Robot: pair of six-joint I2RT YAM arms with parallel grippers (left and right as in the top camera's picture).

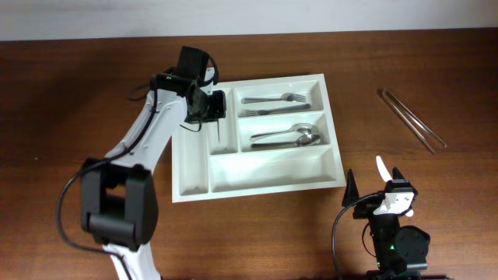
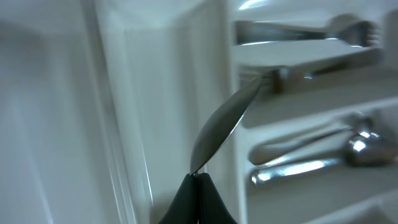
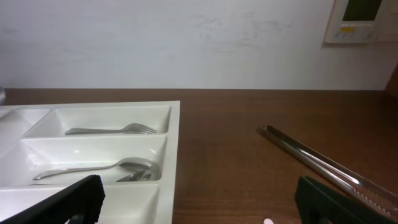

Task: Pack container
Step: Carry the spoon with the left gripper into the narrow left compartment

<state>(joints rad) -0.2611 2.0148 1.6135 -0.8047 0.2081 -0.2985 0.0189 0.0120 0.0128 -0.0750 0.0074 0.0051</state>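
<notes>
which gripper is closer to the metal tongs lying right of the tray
Right. The right gripper sits open a little nearer the robot than the tongs; the left gripper is over the tray's far side, shut on a knife.

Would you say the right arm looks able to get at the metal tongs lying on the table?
Probably yes: the right gripper is open and empty, only a white utensil lies between it and the tongs, and the tray sits off to its left, out of the way.
</notes>
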